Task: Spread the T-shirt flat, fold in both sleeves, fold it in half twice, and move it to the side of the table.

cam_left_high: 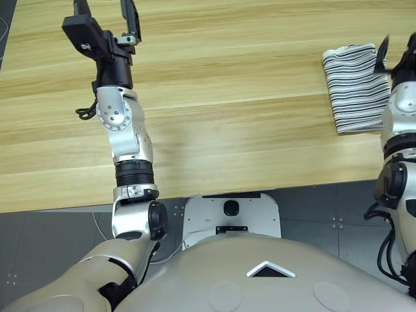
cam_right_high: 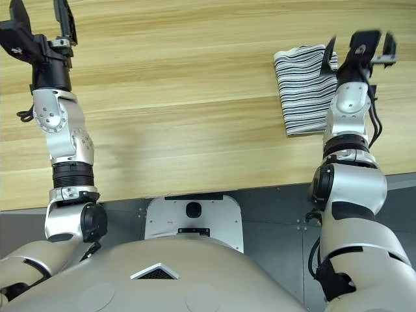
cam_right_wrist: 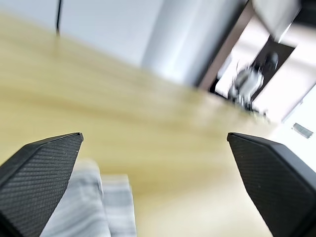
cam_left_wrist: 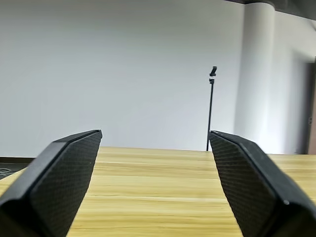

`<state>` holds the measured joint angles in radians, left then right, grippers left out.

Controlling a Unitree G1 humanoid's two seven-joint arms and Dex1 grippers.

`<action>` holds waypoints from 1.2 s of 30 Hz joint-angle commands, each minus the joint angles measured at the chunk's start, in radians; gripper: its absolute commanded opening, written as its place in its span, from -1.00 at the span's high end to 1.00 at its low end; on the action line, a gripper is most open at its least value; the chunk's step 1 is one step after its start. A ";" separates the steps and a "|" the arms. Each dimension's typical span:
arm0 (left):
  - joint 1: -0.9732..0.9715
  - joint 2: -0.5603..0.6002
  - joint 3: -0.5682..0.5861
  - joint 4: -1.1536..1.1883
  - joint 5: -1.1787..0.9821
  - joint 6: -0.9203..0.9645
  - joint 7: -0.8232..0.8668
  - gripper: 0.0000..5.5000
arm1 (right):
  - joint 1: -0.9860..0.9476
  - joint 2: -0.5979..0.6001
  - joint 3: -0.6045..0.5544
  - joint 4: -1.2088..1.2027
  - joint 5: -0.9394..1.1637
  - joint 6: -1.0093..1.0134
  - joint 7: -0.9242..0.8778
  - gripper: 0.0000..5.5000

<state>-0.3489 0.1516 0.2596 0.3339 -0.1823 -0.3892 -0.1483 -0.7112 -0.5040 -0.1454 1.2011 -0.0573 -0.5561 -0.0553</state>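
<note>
Left gripper [cam_left_high: 106, 10] is held open above the bench's [cam_left_high: 227, 97] far left. Right gripper [cam_right_high: 361, 38], open too, is moving fast at the folded T-shirt's [cam_right_high: 302, 88] right edge. Shirt's laid on the right side, long axis near-to-far.

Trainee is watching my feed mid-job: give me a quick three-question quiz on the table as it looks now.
1. True or false: the T-shirt lies folded on the table.
2. Which side of the table is it on? A) robot's left B) middle C) robot's right
3. Fill in: the left claw is ____ (open or shut).
Key: 1 true; 2 C; 3 open.
</note>
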 commanded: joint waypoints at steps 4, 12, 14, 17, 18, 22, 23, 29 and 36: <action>0.119 0.069 0.071 -0.185 -0.037 0.053 0.008 -0.47 | 0.163 0.094 -0.015 -0.454 0.125 -0.233 0.107 -0.98; 0.322 0.103 0.099 -0.337 -0.115 0.131 -0.062 -0.47 | 0.556 0.198 0.116 -0.925 0.243 0.055 0.275 -0.98; 0.347 0.101 0.097 -0.320 -0.114 0.124 -0.071 -0.47 | 0.624 0.252 0.133 -0.956 0.272 0.105 0.282 -0.98; 0.375 0.080 0.074 -0.333 -0.117 0.123 -0.084 -0.47 | 0.695 0.355 0.136 -0.973 0.301 0.152 0.241 -0.98; 0.378 0.068 0.065 -0.336 -0.126 0.132 -0.084 -0.47 | 0.713 0.387 0.139 -0.974 0.280 0.158 0.211 -0.98; 0.392 -0.015 0.018 -0.323 -0.097 0.138 -0.025 -0.47 | 0.774 0.489 0.174 -1.007 0.172 0.111 0.109 -0.98; 0.398 -0.041 0.014 -0.313 -0.069 0.119 0.008 -0.47 | 0.783 0.505 0.179 -1.007 0.162 0.106 0.100 -0.98; 0.444 -0.112 -0.014 -0.288 0.002 0.133 0.096 -0.47 | 0.855 0.573 0.193 -1.001 0.173 0.127 0.098 -0.98; 0.445 -0.132 -0.024 -0.241 0.009 0.108 0.090 -0.47 | 0.851 0.548 0.184 -0.980 0.119 0.130 0.091 -0.98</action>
<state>0.1024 0.0097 0.2466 0.0721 -0.1849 -0.2716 -0.0521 0.1531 0.0549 0.0498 0.2063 0.0714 -0.4346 0.0337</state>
